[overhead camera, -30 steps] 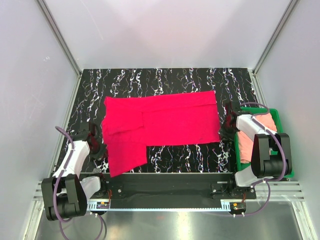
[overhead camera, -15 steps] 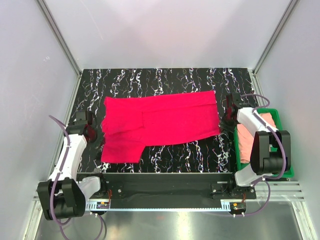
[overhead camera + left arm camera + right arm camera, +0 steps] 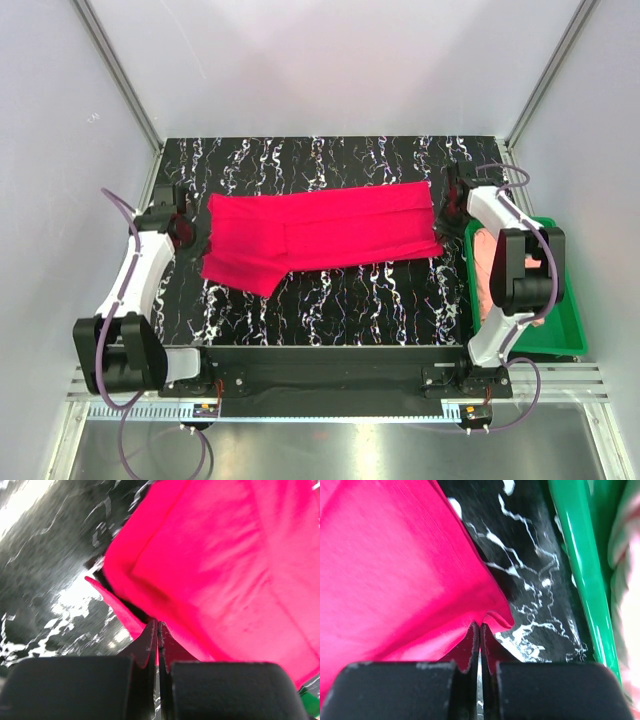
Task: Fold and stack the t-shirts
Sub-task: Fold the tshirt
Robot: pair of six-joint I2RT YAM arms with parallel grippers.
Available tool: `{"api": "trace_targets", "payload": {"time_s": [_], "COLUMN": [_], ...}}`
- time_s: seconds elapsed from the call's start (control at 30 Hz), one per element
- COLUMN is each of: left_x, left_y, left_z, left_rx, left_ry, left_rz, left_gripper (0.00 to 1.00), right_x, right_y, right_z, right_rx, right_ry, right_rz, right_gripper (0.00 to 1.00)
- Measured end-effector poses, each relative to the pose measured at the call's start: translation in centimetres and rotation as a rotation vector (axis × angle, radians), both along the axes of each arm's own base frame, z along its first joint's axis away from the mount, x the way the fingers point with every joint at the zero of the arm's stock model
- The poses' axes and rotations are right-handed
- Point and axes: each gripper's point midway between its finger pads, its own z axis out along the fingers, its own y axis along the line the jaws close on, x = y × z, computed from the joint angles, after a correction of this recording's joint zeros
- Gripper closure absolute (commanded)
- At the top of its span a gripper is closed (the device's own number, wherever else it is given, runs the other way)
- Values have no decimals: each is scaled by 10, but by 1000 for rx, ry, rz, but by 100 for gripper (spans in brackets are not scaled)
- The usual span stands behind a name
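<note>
Crimson t-shirt [image 3: 320,235] — ends in left pincer [image 3: 158,625], right pincer [image 3: 480,626].

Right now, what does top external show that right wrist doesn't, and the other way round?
Only top external: the whole red t-shirt laid across the table, the left gripper at its left edge, and the full green tray with the pink t-shirt inside.
Only right wrist: the right gripper close up, jaws shut, pinching the shirt's corner.
Both: red cloth, the marbled table top, the tray's wall, some pink cloth.
</note>
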Motion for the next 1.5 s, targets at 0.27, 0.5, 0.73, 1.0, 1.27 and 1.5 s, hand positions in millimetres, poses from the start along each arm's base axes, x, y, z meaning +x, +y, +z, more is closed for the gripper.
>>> {"api": "trace_targets", "payload": {"time_s": [0.27,0.5,0.73,1.0,1.27,1.5], "left_x": [37,49,60,67,76,80], "left_y": [3,10,21,21,20,21], "left_z": [2,5,9,-10,-11,-11], "left_rx": [13,33,39,24,17,21], "left_ry": [-5,-5,-14,29,18,15], "left_rz": [-21,-15,11,4,-1,-7], "left_gripper": [100,100,100,100,100,100], "right_x": [26,37,59,73,74,83], "right_y": [0,0,0,1,1,1], "right_z": [-3,-9,-10,-16,-22,-17], "right_rx": [-6,-12,-12,-11,-13,-13], "right_ry": [8,26,20,28,43,29], "right_rz": [9,26,31,33,36,35], "right_gripper": [99,98,98,97,97,96]}}
